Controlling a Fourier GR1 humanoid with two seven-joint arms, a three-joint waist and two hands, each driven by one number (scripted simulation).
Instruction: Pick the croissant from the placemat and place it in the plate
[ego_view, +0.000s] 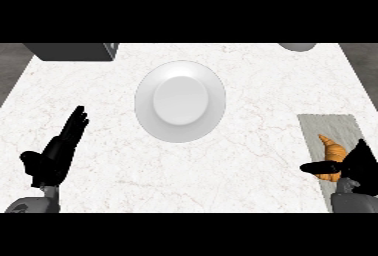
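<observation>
Marble counter (244, 165): right hand (358, 165) fingers curl round the half-hidden croissant (332, 150); left hand (59, 150) fingers straight.

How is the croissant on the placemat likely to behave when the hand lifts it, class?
The croissant probably feels light for its size and may flake if squeezed. Its curved, tapered shape could let it pivot in the right hand, whose thumb curls across it. On the shallow white plate it should settle rather than roll.

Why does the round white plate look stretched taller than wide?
In the head view, the white plate appears as a tall oval, a stretch of the view itself; the lighting is flat, with only soft shading beneath its rim on the white marble counter.
</observation>
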